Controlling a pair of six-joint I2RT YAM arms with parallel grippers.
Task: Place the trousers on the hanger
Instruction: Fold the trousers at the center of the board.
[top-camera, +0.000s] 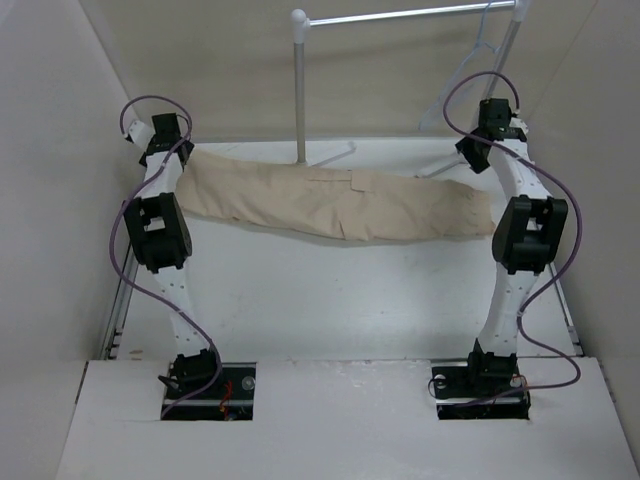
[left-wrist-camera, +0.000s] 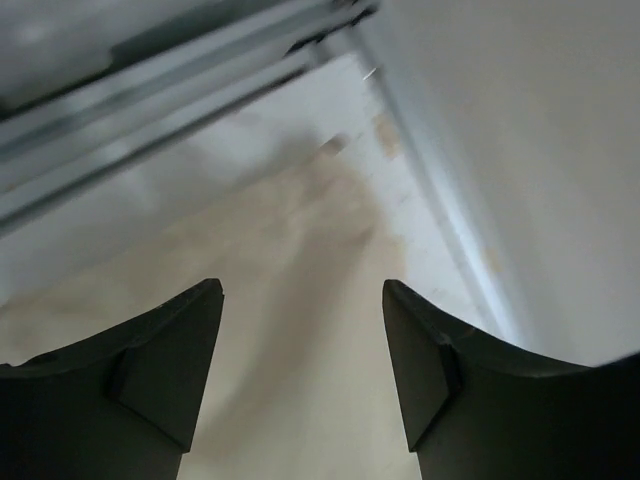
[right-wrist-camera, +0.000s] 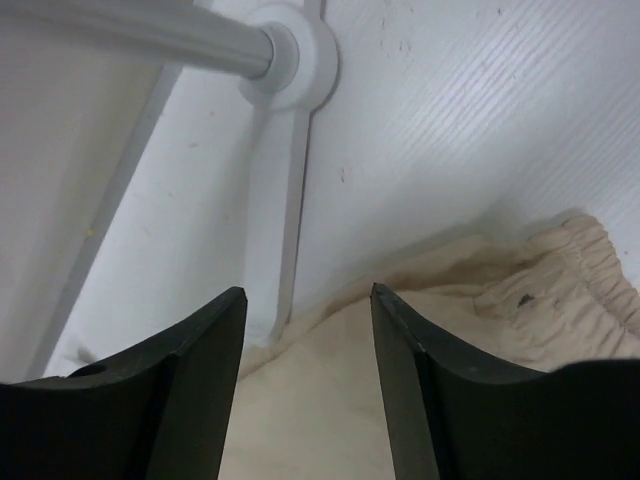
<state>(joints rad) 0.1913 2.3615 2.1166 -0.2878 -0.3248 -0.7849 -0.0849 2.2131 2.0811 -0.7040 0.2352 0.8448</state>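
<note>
The beige trousers (top-camera: 340, 205) lie flat across the far part of the table, stretched from left to right. The pale hanger (top-camera: 460, 78) hangs by its hook from the rack's rail at the back right, partly hidden behind my right arm. My left gripper (top-camera: 165, 150) is open over the left end of the trousers (left-wrist-camera: 290, 250), fingers apart with cloth showing between them (left-wrist-camera: 303, 288). My right gripper (top-camera: 478, 150) is open just above the right end, where the gathered waistband (right-wrist-camera: 570, 280) shows. Its fingers straddle bare cloth (right-wrist-camera: 305, 295) and hold nothing.
The white-poled garment rack (top-camera: 298, 90) stands at the back with a metal rail across the top. Its right pole base and foot (right-wrist-camera: 290, 150) lie on the table right by my right gripper. A metal track (left-wrist-camera: 150, 100) runs along the table's left edge. Walls close in on both sides.
</note>
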